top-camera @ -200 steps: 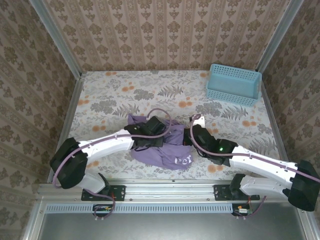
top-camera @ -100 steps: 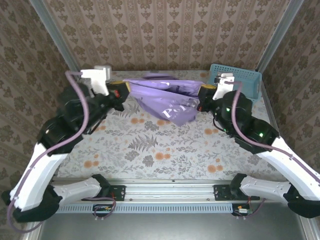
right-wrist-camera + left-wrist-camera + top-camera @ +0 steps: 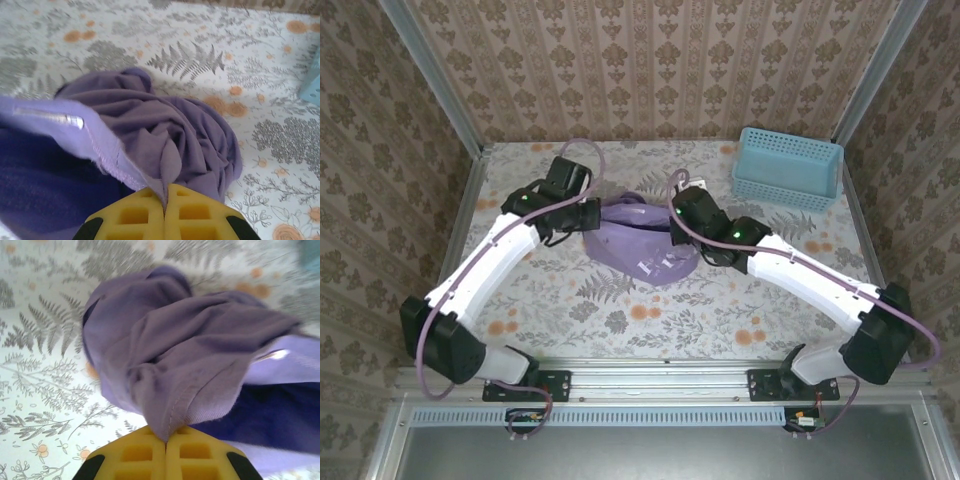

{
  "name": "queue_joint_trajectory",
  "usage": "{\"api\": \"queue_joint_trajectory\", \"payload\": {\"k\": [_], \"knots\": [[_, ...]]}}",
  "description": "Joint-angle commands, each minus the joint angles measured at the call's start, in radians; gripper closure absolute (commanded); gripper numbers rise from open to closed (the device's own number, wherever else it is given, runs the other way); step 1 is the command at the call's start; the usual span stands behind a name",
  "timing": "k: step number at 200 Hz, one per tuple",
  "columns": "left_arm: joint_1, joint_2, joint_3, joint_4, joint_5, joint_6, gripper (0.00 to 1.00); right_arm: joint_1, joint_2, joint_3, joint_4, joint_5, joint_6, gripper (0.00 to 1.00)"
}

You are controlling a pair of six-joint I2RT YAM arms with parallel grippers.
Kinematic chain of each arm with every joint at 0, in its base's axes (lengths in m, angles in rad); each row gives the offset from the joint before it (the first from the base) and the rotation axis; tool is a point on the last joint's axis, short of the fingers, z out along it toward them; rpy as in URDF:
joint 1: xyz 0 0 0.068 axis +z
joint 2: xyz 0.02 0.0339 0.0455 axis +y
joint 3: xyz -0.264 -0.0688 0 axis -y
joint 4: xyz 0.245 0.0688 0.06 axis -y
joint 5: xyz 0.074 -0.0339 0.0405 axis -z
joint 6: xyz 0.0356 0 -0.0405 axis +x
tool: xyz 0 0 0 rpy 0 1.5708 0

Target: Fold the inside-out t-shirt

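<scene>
1. The inside-out t-shirt [image 3: 638,245] hangs from both grippers above mid-table [image 3: 620,310], well apart from the blue basket [image 3: 788,168].
2. The left gripper [image 3: 166,440] pinches its hem, and the right gripper [image 3: 165,202] pinches a seamed edge.
3. Its white lettering is too small to read.

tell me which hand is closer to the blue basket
The right hand, pinching the t-shirt on the side toward the blue basket; the left hand pinches the opposite side, farther away.
</scene>
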Motion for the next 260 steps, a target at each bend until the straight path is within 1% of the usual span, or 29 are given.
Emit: {"api": "queue_joint_trajectory", "payload": {"k": [1,10,21,35,46,57,73,81,91,107,125,142,155,170,187,199,208,223,238,248,260], "knots": [[-0.062,-0.226,0.09,0.06,-0.04,0.042,1.0,-0.003,-0.15,0.084,0.08,-0.045,-0.028,1.0],[-0.084,-0.288,0.068,0.097,-0.072,0.047,1.0,-0.003,-0.184,0.089,0.099,-0.057,-0.037,1.0],[-0.089,-0.347,0.037,0.128,-0.092,0.047,1.0,-0.001,-0.228,0.086,0.127,-0.061,-0.045,1.0],[-0.085,-0.368,0.005,0.138,-0.117,0.055,1.0,-0.002,-0.258,0.072,0.153,-0.048,-0.045,1.0],[-0.064,-0.316,0.011,0.088,-0.122,0.053,1.0,-0.003,-0.245,0.064,0.156,-0.027,-0.042,1.0],[-0.025,-0.225,0.047,-0.007,-0.119,0.028,1.0,-0.002,-0.197,0.065,0.142,-0.019,-0.044,1.0],[0.055,-0.099,0.106,-0.129,-0.054,-0.011,1.0,-0.002,-0.091,0.109,0.076,-0.003,-0.036,1.0],[0.08,-0.065,0.134,-0.158,-0.031,-0.015,1.0,-0.003,-0.043,0.147,0.033,0.011,-0.035,1.0],[0.083,-0.058,0.167,-0.162,-0.018,-0.003,1.0,-0.004,-0.01,0.19,-0.001,0.023,-0.037,1.0],[0.075,-0.11,0.222,-0.123,-0.004,0.014,1.0,-0.005,-0.017,0.24,0.015,-0.004,-0.059,1.0],[0.046,-0.212,0.266,-0.03,-0.017,0.04,1.0,-0.004,-0.076,0.282,0.075,-0.063,-0.087,1.0],[0.022,-0.305,0.248,0.082,-0.018,0.055,1.0,-0.004,-0.132,0.305,0.129,-0.089,-0.101,1.0],[0.02,-0.345,0.237,0.109,-0.01,0.058,1.0,-0.004,-0.161,0.299,0.171,-0.1,-0.111,1.0],[0.02,-0.365,0.198,0.118,0.001,0.051,1.0,-0.004,-0.145,0.288,0.195,-0.1,-0.119,1.0],[0.015,-0.369,0.127,0.142,0.078,0.012,1.0,-0.005,-0.066,0.285,0.179,-0.111,-0.113,1.0],[-0.013,-0.36,0.083,0.155,0.125,-0.016,1.0,-0.008,0.008,0.281,0.169,-0.122,-0.101,1.0],[-0.063,-0.352,0.056,0.163,0.13,-0.028,1.0,-0.015,0.081,0.292,0.151,-0.125,-0.093,1.0],[-0.179,-0.335,0.022,0.178,0.082,-0.038,1.0,-0.043,0.181,0.332,0.108,-0.125,-0.07,1.0],[-0.279,-0.315,0.01,0.189,0.03,-0.038,1.0,-0.093,0.242,0.356,0.099,-0.174,-0.025,1.0],[-0.315,-0.302,0.014,0.194,0.013,-0.039,1.0,-0.127,0.265,0.36,0.114,-0.217,0.002,1.0],[-0.324,-0.287,0.015,0.205,0.008,-0.047,1.0,-0.153,0.286,0.369,0.124,-0.269,0.017,1.0]]}}
